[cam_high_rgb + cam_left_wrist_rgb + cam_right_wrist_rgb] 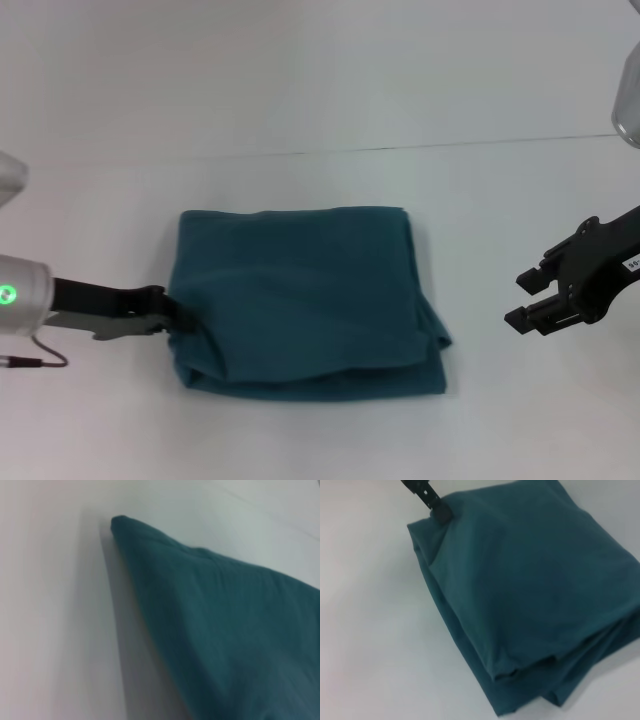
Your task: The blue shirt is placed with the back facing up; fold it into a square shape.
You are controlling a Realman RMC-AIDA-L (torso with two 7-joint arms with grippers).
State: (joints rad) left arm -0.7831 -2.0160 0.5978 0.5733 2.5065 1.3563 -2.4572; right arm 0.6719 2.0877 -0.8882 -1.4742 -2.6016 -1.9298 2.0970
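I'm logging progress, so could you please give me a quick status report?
Left end effector at blue shirt's left edge. Right end effector open, clear of it. Shirt folded roughly square. Nothing obstructing.

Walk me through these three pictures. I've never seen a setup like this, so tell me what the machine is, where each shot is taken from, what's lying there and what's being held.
This is a two-armed robot folding laundry. The wide picture comes from a camera on its head, looking down at a white table. The other two come from cameras on its wrists, so they are close-ups.

On the table lies the blue shirt, already folded into a roughly square bundle of several layers; the right wrist picture shows those layers stacked at one corner.

The left hand is at the shirt's left edge, touching the fabric. It is pinching the cloth. The same hand shows from afar in the right wrist picture. The left wrist picture shows only the shirt up close.

The right hand hangs open, off to the right, holding nothing.
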